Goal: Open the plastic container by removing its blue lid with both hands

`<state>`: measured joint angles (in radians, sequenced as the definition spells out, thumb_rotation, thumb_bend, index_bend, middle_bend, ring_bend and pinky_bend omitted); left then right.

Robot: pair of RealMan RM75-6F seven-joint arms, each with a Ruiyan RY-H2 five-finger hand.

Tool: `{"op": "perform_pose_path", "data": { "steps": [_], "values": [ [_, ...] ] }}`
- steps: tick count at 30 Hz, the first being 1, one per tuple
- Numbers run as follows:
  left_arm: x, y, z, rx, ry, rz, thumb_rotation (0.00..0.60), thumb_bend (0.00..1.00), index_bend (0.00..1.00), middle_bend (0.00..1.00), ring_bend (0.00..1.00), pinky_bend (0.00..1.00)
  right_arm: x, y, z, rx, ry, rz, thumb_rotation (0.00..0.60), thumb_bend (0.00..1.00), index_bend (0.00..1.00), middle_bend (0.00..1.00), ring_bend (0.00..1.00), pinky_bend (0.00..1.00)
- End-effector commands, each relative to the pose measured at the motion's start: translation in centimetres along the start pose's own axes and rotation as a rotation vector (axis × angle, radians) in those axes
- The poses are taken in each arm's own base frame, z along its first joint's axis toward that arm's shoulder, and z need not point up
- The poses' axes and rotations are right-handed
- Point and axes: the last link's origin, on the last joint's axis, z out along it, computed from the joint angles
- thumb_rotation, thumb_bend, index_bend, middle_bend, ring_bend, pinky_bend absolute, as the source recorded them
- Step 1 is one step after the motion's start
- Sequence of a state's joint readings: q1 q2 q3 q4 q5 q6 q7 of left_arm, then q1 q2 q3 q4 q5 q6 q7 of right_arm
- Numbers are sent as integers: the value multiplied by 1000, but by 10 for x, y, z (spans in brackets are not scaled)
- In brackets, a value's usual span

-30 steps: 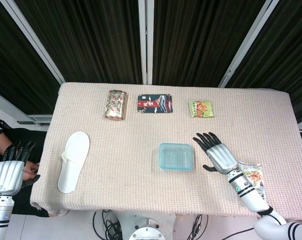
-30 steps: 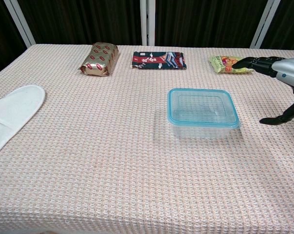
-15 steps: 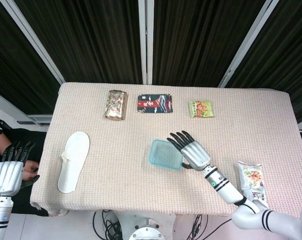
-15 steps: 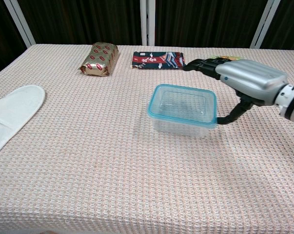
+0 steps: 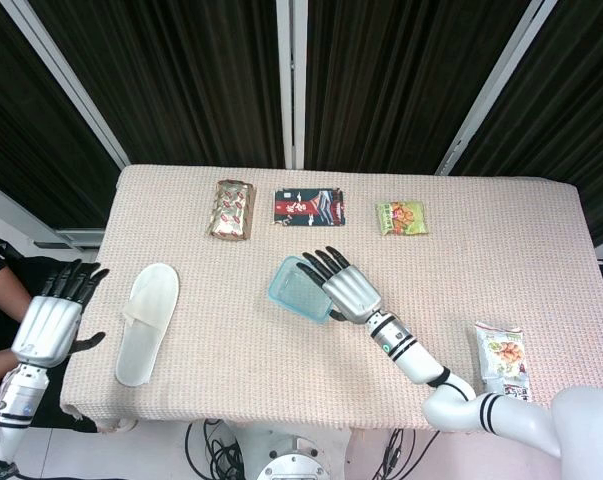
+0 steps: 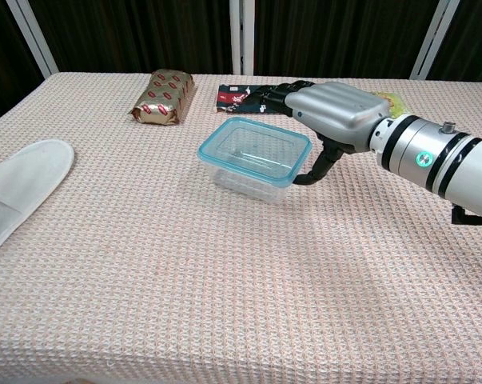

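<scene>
The clear plastic container [image 5: 297, 288] [image 6: 252, 158] with its blue-rimmed lid [image 6: 225, 130] on top sits near the table's middle, turned at an angle. My right hand [image 5: 346, 285] [image 6: 336, 108] lies against its right side. The fingers [image 5: 326, 262] stretch flat along the far right edge and the thumb [image 6: 308, 174] touches the near right corner. It does not grip the container. My left hand [image 5: 51, 325] hovers beyond the table's left edge with its fingers spread, holding nothing; the chest view does not show it.
A white slipper [image 5: 146, 320] [image 6: 17, 180] lies at the left. Along the far side sit a gold packet [image 5: 232, 209] [image 6: 162, 98], a dark packet [image 5: 309, 207] [image 6: 241, 98] and a green snack bag [image 5: 401, 217]. Another snack bag [image 5: 501, 355] lies near the right front edge.
My right hand has swept left and pushed the container from right of centre toward the middle, turning it. My left hand has risen and moved closer to the table.
</scene>
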<state>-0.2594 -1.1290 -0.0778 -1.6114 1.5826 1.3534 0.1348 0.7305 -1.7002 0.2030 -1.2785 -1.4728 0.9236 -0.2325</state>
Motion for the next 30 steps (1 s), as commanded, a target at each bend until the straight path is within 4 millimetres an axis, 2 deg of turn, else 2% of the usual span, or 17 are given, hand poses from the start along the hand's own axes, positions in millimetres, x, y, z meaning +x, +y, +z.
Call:
{"op": "perform_pose_path", "data": {
  "steps": [1, 6, 9, 13, 16, 21, 25, 30],
  "values": [
    [12, 23, 44, -169, 2, -2, 600, 0, 112, 88, 0, 92, 13, 8, -25, 3, 13, 31, 600, 79, 0, 0, 0, 0],
    [17, 64, 99, -338, -22, -15, 600, 0, 99, 88, 0, 92, 48, 37, -82, -75, 106, 19, 600, 80, 0, 0, 0, 0],
    [15, 95, 124, -430, -89, -27, 600, 0, 76, 88, 0, 90, 68, 51, -116, -127, 165, 7, 600, 80, 0, 0, 0, 0],
    [13, 134, 147, -521, -183, 18, 600, 0, 38, 53, 0, 85, 85, 63, -150, -186, 228, -15, 600, 80, 0, 0, 0, 0],
    [10, 164, 162, -575, -228, 36, 600, 0, 27, 32, 0, 80, 89, 66, -164, -203, 259, -11, 600, 80, 0, 0, 0, 0],
    [1, 201, 183, -632, -298, 83, 600, 0, 8, 10, 0, 69, 85, 70, -173, -207, 268, 15, 600, 80, 0, 0, 0, 0],
    [-7, 214, 197, -634, -353, 132, 600, 0, 0, 0, 0, 56, 80, 73, -177, -207, 265, 26, 600, 81, 0, 0, 0, 0],
    [-17, 219, 210, -600, -404, 145, 600, 0, 0, 0, 0, 46, 76, 78, -180, -214, 266, 48, 600, 82, 0, 0, 0, 0]
  ]
}}
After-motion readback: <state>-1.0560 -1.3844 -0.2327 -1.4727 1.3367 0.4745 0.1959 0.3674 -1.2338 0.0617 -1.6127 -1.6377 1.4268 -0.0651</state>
